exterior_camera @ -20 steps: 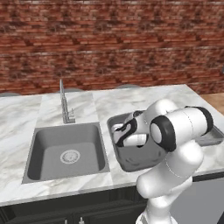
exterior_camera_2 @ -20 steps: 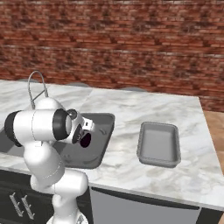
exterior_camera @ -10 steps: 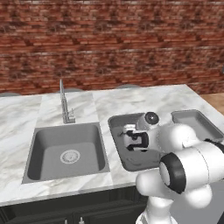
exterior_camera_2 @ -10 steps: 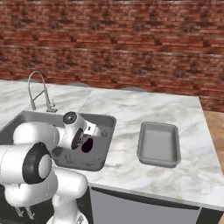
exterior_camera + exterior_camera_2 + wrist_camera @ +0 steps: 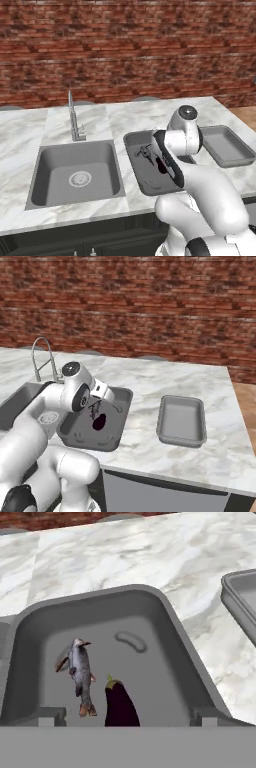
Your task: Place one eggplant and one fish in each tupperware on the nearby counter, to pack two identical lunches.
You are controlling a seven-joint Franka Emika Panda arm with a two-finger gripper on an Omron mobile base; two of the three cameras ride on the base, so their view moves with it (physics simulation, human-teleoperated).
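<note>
The big dark tupperware [image 5: 165, 632] sat right under the gripper [image 5: 122, 722], and it already had the grey fish [image 5: 80, 674] and the dark eggplant [image 5: 120, 704] lying side by side on its floor, both with their long axes running roughly straight away from the pincer. The smaller, lighter tupperware [image 5: 181, 421] sat well off to the pincer's right on the counter [image 5: 150, 376], looking empty, so I'd guess that one's next. Jaws were spread wide, holding nothing.
</note>
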